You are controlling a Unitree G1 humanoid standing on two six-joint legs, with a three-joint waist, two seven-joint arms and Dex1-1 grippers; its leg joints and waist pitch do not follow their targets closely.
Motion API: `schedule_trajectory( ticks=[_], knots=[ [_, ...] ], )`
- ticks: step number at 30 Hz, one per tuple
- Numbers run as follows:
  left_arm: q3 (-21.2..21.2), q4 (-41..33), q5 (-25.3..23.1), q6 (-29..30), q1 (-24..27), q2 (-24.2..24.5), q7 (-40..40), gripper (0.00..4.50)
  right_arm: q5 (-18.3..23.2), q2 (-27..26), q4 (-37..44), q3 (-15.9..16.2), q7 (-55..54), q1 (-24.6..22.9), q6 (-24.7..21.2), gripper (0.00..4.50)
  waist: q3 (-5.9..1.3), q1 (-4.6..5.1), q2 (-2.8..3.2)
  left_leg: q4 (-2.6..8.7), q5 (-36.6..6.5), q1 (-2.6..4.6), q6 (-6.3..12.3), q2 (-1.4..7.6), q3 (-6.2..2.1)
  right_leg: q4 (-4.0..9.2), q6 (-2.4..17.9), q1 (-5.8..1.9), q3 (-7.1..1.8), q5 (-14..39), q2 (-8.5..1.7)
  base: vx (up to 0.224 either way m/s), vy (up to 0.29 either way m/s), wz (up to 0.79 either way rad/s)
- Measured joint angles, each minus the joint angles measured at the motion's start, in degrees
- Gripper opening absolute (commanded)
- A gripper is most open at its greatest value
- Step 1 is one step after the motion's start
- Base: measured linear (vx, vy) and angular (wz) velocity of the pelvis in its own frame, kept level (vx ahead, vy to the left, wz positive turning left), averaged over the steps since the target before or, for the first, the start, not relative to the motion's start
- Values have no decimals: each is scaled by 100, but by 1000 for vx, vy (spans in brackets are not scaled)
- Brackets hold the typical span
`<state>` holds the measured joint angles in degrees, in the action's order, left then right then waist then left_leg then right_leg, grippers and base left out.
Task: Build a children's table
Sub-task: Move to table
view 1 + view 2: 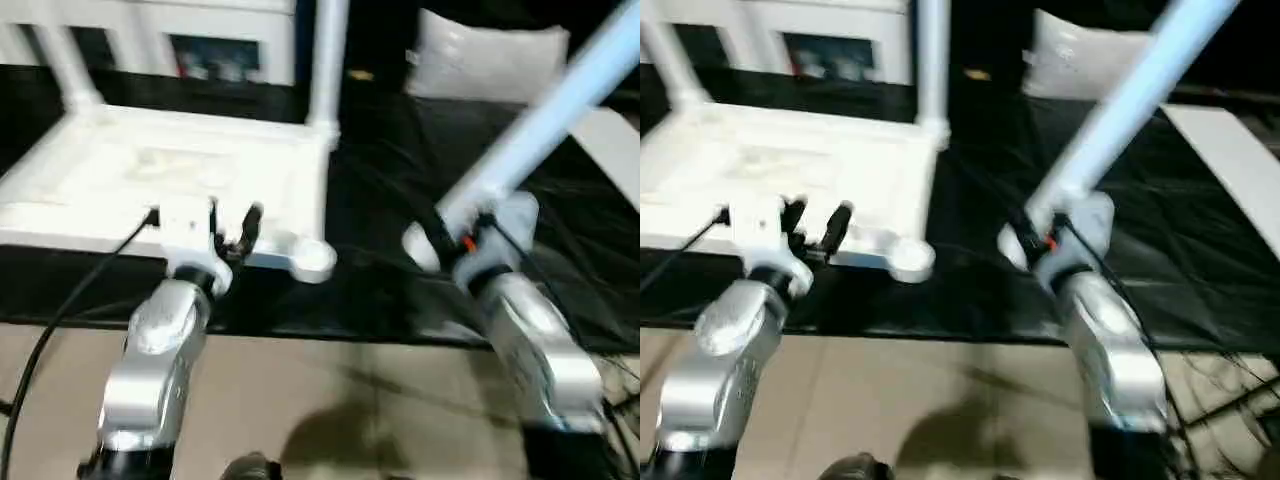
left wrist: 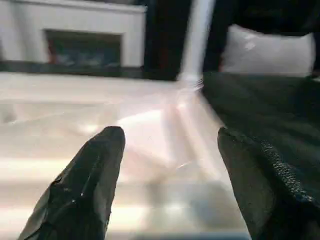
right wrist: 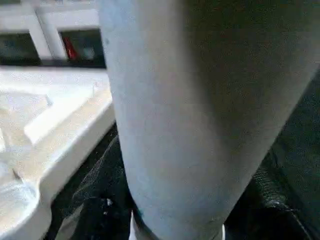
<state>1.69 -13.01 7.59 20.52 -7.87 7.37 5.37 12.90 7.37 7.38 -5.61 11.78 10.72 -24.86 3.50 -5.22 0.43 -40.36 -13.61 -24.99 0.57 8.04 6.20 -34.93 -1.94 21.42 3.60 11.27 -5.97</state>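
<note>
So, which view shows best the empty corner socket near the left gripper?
The left eye view: the corner socket sits whole beside the left gripper. The right eye view shows it equally well; the right wrist view catches part of it.

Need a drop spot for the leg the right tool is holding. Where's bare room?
Bare black sheet between the tabletop and the right tool, running back toward the white bag. More sheet right of the held leg, up to the white panel. Crowded: tabletop's near edge at the left tool, and its far corners with standing legs.
</note>
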Motion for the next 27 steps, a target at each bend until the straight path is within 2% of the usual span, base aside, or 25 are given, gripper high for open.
schedule_trajectory(
  ticks=[1, 2, 3, 4, 5, 6, 7, 8, 9, 10, 11, 12, 13, 14, 15, 16, 17, 18, 19, 20, 21, 22, 24, 25, 27],
  knots=[
    [13, 4, -14, -11, 41, 11, -3, 333, -32, -6, -6, 53, 8, -71, 1, 190, 0, 31, -5, 51, 16, 46, 97, -72, 111, 22, 60, 5, -42, 2, -60, 5, 215, 10],
    [43, 9, -46, -21, 93, 33, -5, 333, -53, -30, -3, 152, 26, -68, 20, 190, 5, 129, 7, 115, 43, 76, 196, -147, 147, -48, 261, 70, -53, 93, -43, 5, 215, 10],
    [100, 26, -72, -33, 99, 34, -16, 333, -82, -93, 12, 290, 69, -52, 66, 190, 7, 201, 11, 170, 78, 88, 270, -203, 187, -356, 385, 165, -21, 251, -50, -20, 218, 4],
    [136, 30, -105, -71, 83, 59, -23, 333, -113, -125, 53, 424, 105, -57, 150, 190, -1, 233, -1, 234, 129, 96, 357, -273, 235, -825, 242, 300, 88, 379, 37, -50, 182, 5],
    [134, 27, -111, -111, 73, 45, -31, 333, -131, -150, 58, 436, 98, -51, 206, 190, -8, 219, -9, 273, 164, 93, 414, -315, 293, -948, 145, 342, 187, 440, 147, -50, 182, 5],
    [134, 27, -115, -132, 83, 47, -38, 333, -140, -179, 57, 429, 64, -49, 257, 190, -23, 208, -44, 326, 198, 90, 465, -383, 379, -960, 73, 337, 235, 483, 221, -78, 138, -10],
    [126, 28, -119, -137, 94, 51, -46, 333, -143, -218, 57, 411, 11, -55, 296, 190, -37, 212, -145, 386, 248, 88, 516, -539, 537, -752, 45, 256, 202, 502, 276, -94, 119, -16],
    [113, 43, -125, -147, 104, 23, -48, 333, -183, -199, 35, 400, -60, -75, 321, 190, -32, 188, -187, 379, 256, 68, 500, -609, 611, -711, 282, 257, 59, 539, 215, -94, 119, -16],
    [-5, 48, -123, -151, 109, 12, -37, 333, -240, -174, 11, 377, -123, -183, 330, 190, -42, 130, -162, -13, 78, -55, 438, -658, 368, -693, 240, 285, 20, 491, 173, -90, 139, -12],
    [-42, 46, -125, -169, 168, 9, -26, 333, -271, -174, -105, 371, -138, -257, 329, 190, -46, 123, -141, -761, -67, -161, 124, -657, -161, -651, 185, 250, -35, 417, 123, -89, 177, -24],
    [-37, 46, -126, -170, 196, 21, -17, 333, -272, -192, -107, 367, -138, -339, 335, 190, -43, 147, -151, -912, -164, -95, -120, -572, -367, -587, 133, 216, -31, 361, 27, -89, 177, -24],
    [-35, 45, -127, -175, 192, 25, -8, 333, -271, -211, -108, 356, -139, -394, 364, 190, -21, 188, -179, -768, -252, 35, -315, -397, -434, -502, 86, 187, -30, 290, -51, -100, 221, -22],
    [-39, 39, -131, -199, 173, 23, 3, 333, -270, -210, -105, 317, -143, -406, 394, 190, -16, 229, -113, -320, -297, 268, -373, -134, -444, -379, 31, 147, -12, 201, -92, -104, 272, -5],
    [-41, 35, -133, -222, 151, 30, 10, 333, -266, -221, -100, 272, -144, -402, 433, 190, -38, 273, -10, -31, -286, 393, -597, 54, -377, -306, -8, 120, 11, 137, -141, -104, 272, -5],
    [-38, 39, -152, -225, 171, 25, 9, 333, -254, -222, -104, 263, -137, -438, 442, 190, -16, 338, -25, 21, -239, 401, -454, 34, -282, -170, -4, 66, -9, 130, -165, -100, 309, 17],
    [21, 32, -161, -247, 302, 47, 7, 333, -246, -273, -114, 328, -122, -414, 444, 190, -9, 432, -12, 143, -179, 443, -324, -23, -216, -133, 324, 56, -74, 330, -125, -102, 331, 13],
    [82, 44, -160, -251, 370, 52, 6, 333, -230, -335, -90, 436, -98, -391, 464, 190, 5, 479, 26, 210, -132, 449, -242, -71, -209, -228, 521, 46, 3, 461, -119, -102, 331, 13],
    [148, 51, -157, -252, 383, 73, 4, 333, -214, -357, -72, 498, -68, -391, 509, 190, 6, 496, 23, 253, -89, 448, -170, -116, -206, -369, 564, 33, 80, 479, -45, -85, 296, 2],
    [198, 49, -152, -291, 383, 52, -3, 333, -202, -346, -70, 514, -57, -369, 527, 190, -13, 477, -8, 288, -54, 438, -102, -176, -182, -397, 577, -60, 170, 478, 92, -68, 225, 7],
    [190, 45, -152, -341, 391, 64, 8, 333, -201, -321, -70, 513, -46, -338, 542, 190, -34, 462, -50, 297, -35, 411, -61, -245, -139, -358, 578, -123, 198, 473, 183, -68, 225, 7],
    [179, 41, -153, -371, 400, 68, 18, 333, -201, -291, -64, 504, -26, -307, 556, 190, -48, 460, -93, 297, -19, 371, -18, -342, -85, -244, 480, -184, 142, 421, 271, -69, 172, 2],
    [82, 43, -178, -480, 428, 74, 53, 333, -203, -220, -69, 472, -1, -308, 574, 190, -43, 433, -105, 307, -11, 356, -2, -389, -34, -174, 263, -193, 31, 324, 205, -78, 153, 4],
    [-71, 34, -255, -604, 458, 85, 59, 333, -207, -177, -96, 437, 21, -316, 574, 190, -36, 403, -85, 323, -10, 304, -5, -415, 48, -123, 172, -182, 8, 253, 130, -73, 141, 0],
    [-96, 36, -303, -600, 455, 74, 44, 333, -207, -194, -102, 441, 56, -316, 574, 190, -32, 413, -73, 323, -4, 270, -15, -413, 52, -102, 178, -158, 9, 243, 132, -62, 74, -4],
    [-73, 67, -349, -568, 455, 24, -28, 333, -209, -202, -103, 460, 94, -314, 574, 190, -15, 467, -45, 324, 11, 271, -39, -400, 7, -67, 176, -156, 11, 245, 177, -60, 48, 1]
  ],
)
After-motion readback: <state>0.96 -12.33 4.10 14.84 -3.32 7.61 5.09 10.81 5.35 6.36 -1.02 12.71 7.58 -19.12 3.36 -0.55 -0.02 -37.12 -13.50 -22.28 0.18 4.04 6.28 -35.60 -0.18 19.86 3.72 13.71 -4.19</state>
